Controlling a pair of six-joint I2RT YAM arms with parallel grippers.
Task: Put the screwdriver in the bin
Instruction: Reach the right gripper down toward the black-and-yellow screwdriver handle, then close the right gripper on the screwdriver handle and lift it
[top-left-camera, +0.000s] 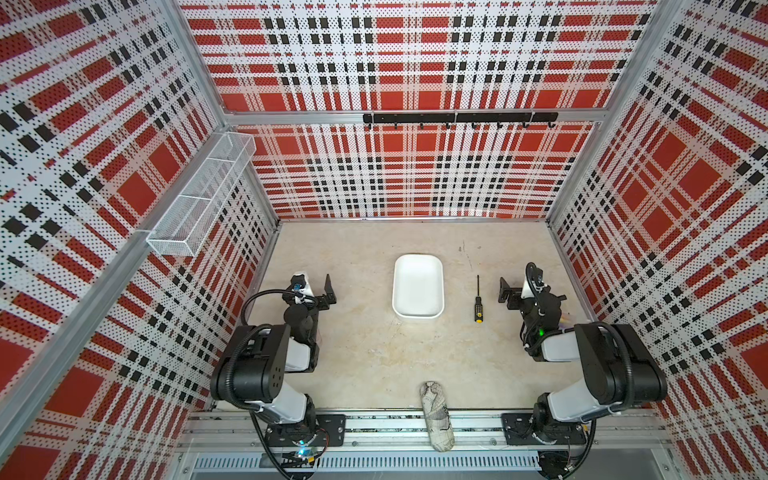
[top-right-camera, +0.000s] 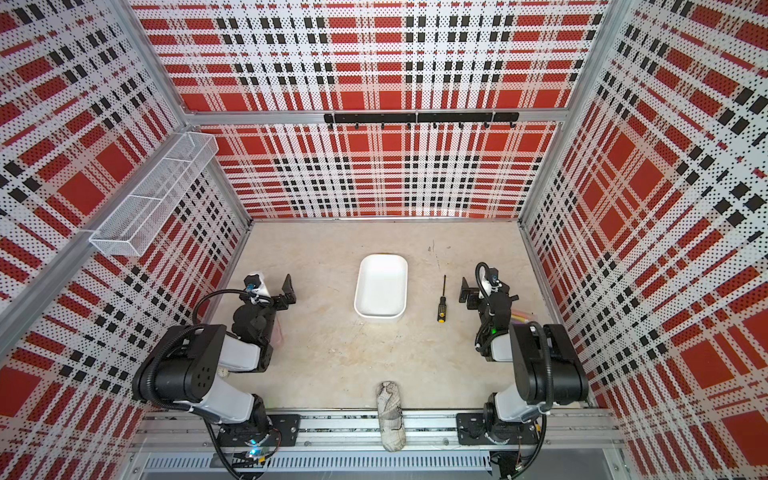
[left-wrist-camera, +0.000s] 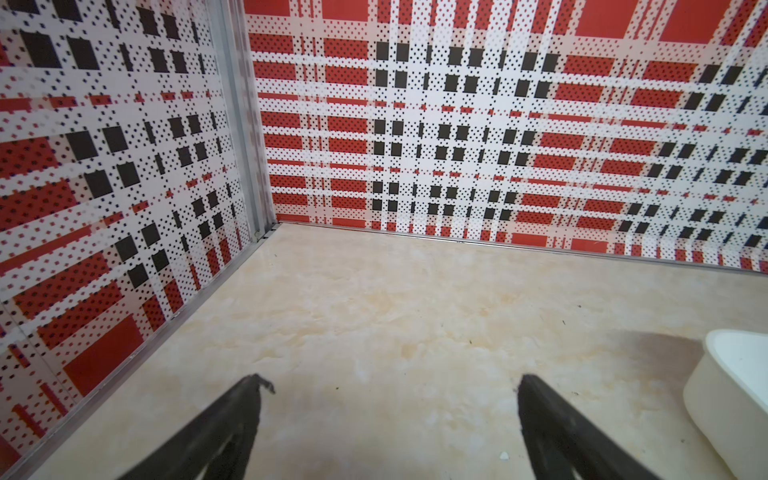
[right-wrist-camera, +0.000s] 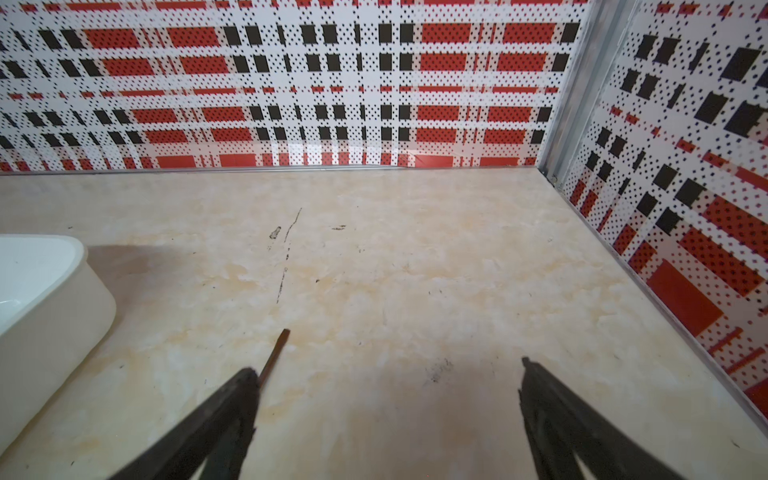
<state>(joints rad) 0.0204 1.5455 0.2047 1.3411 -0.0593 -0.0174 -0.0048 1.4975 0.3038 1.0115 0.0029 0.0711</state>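
Because the right gripper (right-wrist-camera: 387, 365) stands wide open and holds nothing, just beside the screwdriver (top-left-camera: 478, 301), I think a closing a little off line could roll the thin tool away instead of catching it. The left gripper (left-wrist-camera: 390, 376) is also open and empty, on the other side of the bin (top-left-camera: 417, 286). I count two grippers, one screwdriver lying flat on the table (top-left-camera: 365, 353) between right gripper and bin, and one empty bin.

arms (top-left-camera: 257, 374): black joints, white links | cables (top-left-camera: 266, 292): black, ribbed | LED (top-left-camera: 541, 332): green
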